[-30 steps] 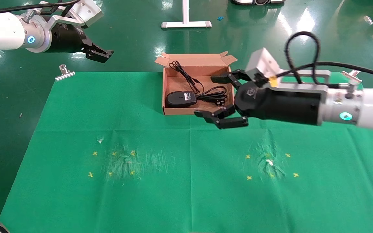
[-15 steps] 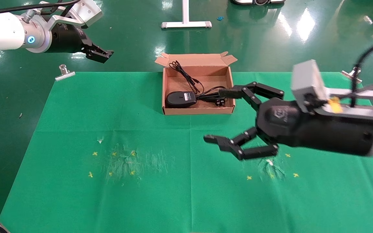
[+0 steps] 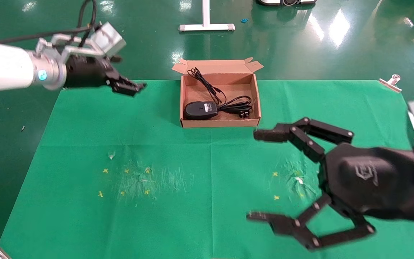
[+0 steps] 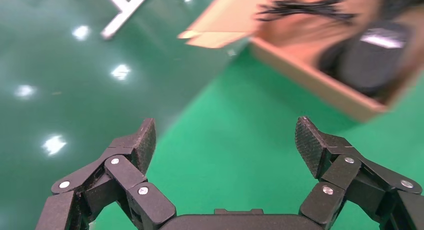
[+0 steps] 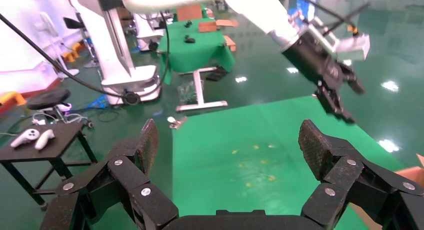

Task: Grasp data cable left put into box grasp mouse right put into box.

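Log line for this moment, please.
brown cardboard box: holds black oval mouse and coiled black data cable | right gripper: open, empty, near side | left gripper: open, empty, far-left

Bare green cloth [image 3: 156,223] fills the lower left; the box [image 3: 183,104] blocks upper centre, the right gripper [image 3: 261,176] lower right

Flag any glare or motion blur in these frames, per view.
Head view: ceiling lights glare off the glossy green floor; box contents sharp; left gripper slightly smeared. Left wrist view: box and mouse blurred, fingers crisp. Right wrist view: left gripper in the distance motion-blurred, floor glare spots.
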`<state>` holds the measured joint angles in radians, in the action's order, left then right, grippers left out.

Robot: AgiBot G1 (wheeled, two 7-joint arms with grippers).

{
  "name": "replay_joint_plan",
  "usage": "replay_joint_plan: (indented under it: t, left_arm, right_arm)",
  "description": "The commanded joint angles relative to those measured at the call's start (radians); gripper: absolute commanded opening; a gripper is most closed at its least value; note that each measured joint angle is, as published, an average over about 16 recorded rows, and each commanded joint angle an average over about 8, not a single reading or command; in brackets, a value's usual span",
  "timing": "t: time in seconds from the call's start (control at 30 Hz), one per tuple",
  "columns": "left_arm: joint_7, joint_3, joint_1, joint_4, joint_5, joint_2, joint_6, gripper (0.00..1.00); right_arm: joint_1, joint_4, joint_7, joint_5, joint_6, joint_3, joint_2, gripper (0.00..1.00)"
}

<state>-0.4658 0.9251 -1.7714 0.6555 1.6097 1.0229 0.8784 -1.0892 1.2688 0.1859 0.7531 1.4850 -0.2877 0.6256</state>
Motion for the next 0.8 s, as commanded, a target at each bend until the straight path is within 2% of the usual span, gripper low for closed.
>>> replay_joint_plan:
  t: [0.03, 0.8]
  left_arm:
    - [0.011, -0.026, 0.028, 0.026, -0.036, -0.017, 0.025, 1.0]
    - [0.141, -0.328, 0.354, 0.32, -0.447, -0.209, 0.314, 1.0]
  right_arm:
    - [0.014, 0.015, 0.001, -0.022, 0.011, 0.008, -0.014, 1.0]
    - [0.014, 0.014, 0.0, -0.024, 0.01, 0.006, -0.015, 1.0]
